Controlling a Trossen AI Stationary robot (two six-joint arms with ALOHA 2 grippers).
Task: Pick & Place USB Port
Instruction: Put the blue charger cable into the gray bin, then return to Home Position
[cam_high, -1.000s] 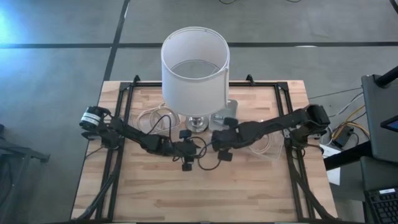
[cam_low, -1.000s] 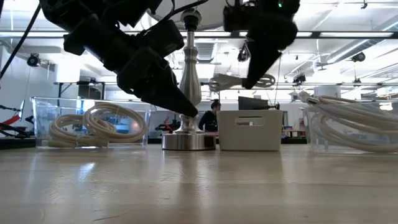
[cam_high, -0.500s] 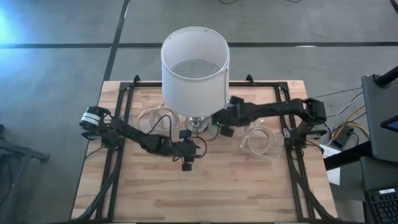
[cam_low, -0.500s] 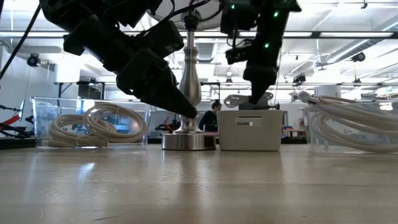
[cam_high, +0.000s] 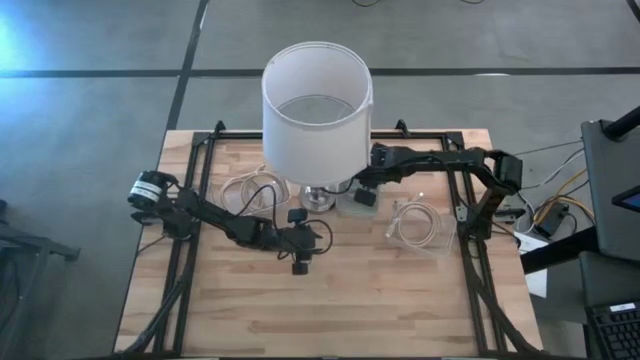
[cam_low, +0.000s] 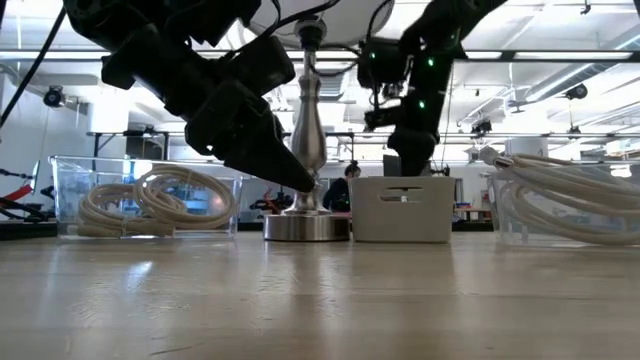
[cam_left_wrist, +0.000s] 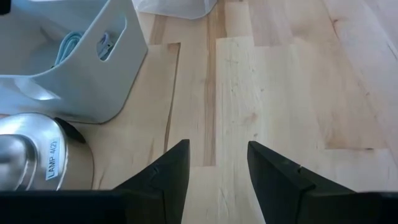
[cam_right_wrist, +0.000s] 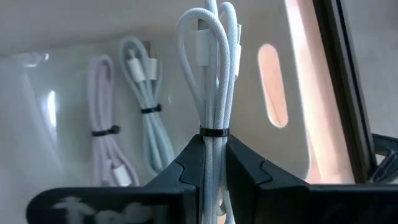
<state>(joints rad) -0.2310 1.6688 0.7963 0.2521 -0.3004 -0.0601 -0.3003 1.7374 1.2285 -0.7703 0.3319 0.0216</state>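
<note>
Overhead, the right gripper (cam_high: 362, 192) sits above a small white bin (cam_high: 357, 204) just beside the lamp's metal base (cam_high: 318, 197), partly under the white lampshade (cam_high: 316, 110). A clear tray (cam_high: 420, 225) holding a loose white cable lies on the wooden table (cam_high: 330, 300) nearer the right arm's base. The left gripper (cam_high: 300, 250) hangs over the middle of the table, in front of the lamp, with bare wood beneath it. A second clear tray (cam_high: 240, 190) with coiled cable lies on the left side.

From table height, the left gripper (cam_low: 290, 175) points down in front of the lamp base (cam_low: 307, 226), its tip above the wood. The right gripper (cam_low: 405, 160) hangs directly over the white bin (cam_low: 400, 210). Clear trays of white cable stand to either side.

The left wrist view shows its two dark fingers (cam_left_wrist: 174, 171) spread apart with only table between them; the white bin (cam_left_wrist: 68, 62) and lamp base (cam_left_wrist: 31, 155) are near, and bundled cable shows through the bin's handle slot.

The right wrist view shows its fingers (cam_right_wrist: 186, 165) pinched narrowly on a bundled white USB cable (cam_right_wrist: 214, 81), gripped at its black tie. The bundle stands upright over the bin's interior, where two more tied cable bundles (cam_right_wrist: 127, 124) lie on the bin's floor.
</note>
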